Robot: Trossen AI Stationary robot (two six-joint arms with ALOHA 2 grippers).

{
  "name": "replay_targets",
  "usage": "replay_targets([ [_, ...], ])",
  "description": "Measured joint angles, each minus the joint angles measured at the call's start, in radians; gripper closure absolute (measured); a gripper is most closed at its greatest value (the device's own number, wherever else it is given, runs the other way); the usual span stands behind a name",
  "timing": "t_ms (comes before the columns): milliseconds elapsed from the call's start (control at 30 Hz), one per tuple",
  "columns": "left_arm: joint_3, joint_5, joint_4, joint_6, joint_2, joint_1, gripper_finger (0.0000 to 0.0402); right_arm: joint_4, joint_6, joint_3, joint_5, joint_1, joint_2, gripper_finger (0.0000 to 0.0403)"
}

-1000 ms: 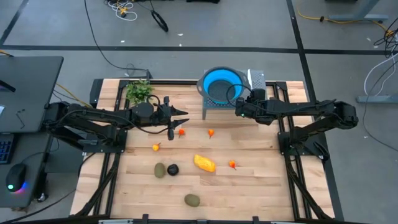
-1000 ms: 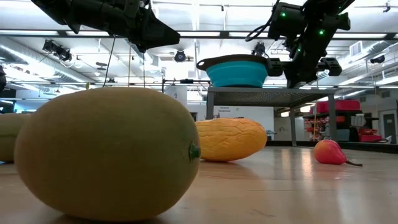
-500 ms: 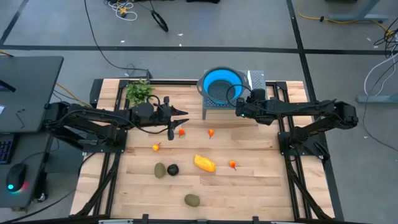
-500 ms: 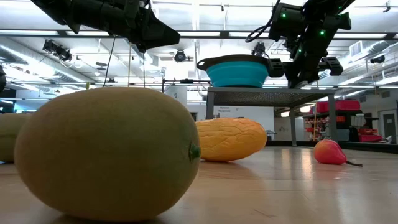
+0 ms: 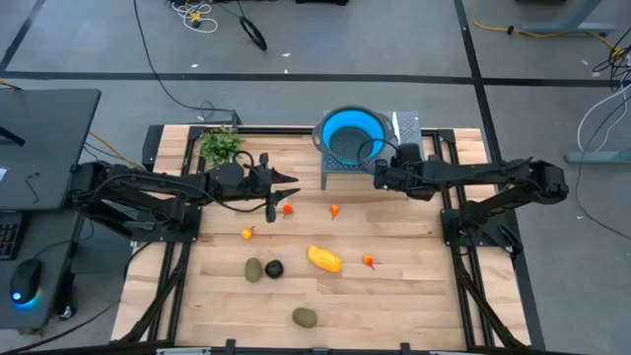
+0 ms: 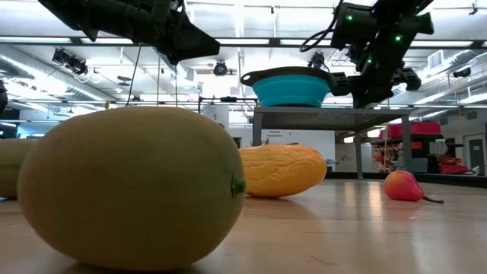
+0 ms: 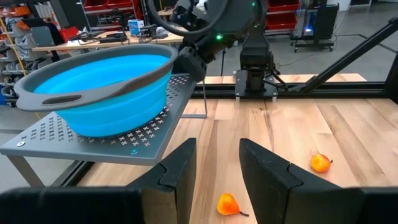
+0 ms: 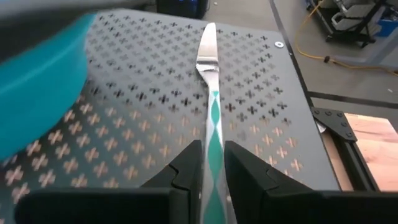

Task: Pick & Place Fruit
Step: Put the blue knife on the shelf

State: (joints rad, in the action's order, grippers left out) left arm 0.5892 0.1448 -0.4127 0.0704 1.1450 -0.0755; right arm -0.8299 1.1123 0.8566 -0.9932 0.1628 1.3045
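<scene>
From above, the left hand (image 5: 292, 178) hovers over the wooden surface (image 5: 404, 286) at about 10 o'clock of the fruit (image 5: 324, 258), which lies loose mid-surface, while the right hand (image 5: 379, 176) sits at the blue bowl (image 5: 350, 133)'s 4 o'clock on the perforated stand (image 5: 408, 125). Left wrist view: the left hand's fingers (image 7: 180, 171) stand apart with nothing between them, a small orange piece (image 7: 228, 204) below. Right wrist view: the right hand's fingers (image 8: 241, 168) flank the striped knife (image 8: 210, 93), narrowly parted; grip uncertain.

Two dark jointed arms (image 5: 148, 192), black cables, green indicator lights, flat black fingers (image 7: 264, 171).
</scene>
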Motion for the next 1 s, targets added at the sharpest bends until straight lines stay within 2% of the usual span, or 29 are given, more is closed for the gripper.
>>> replay_targets([
  [300,0.000,0.000,0.001,0.000,0.000,0.000,0.0272,-0.079,0.058,0.000,-0.018,-0.114,0.000,0.0324],
  [533,0.000,0.000,0.001,0.000,0.000,0.000,0.0272,-0.127,0.068,0.000,-0.095,-0.296,0.000,0.0324],
  [633,0.000,0.000,0.001,0.000,0.000,0.000,0.0272,-0.193,0.127,0.000,-0.142,-0.360,-0.012,0.0324],
  [767,0.000,0.000,0.001,-0.003,0.000,0.000,0.0272,-0.302,0.240,0.000,-0.153,-0.413,-0.054,0.0324],
  [900,0.000,0.000,0.003,-0.003,0.000,0.000,0.0272,-0.355,0.236,0.000,-0.063,-0.478,-0.097,0.0324],
  [1000,0.000,0.000,0.003,-0.003,0.000,0.000,0.0272,-0.362,0.165,0.000,0.068,-0.531,-0.119,0.0324],
])
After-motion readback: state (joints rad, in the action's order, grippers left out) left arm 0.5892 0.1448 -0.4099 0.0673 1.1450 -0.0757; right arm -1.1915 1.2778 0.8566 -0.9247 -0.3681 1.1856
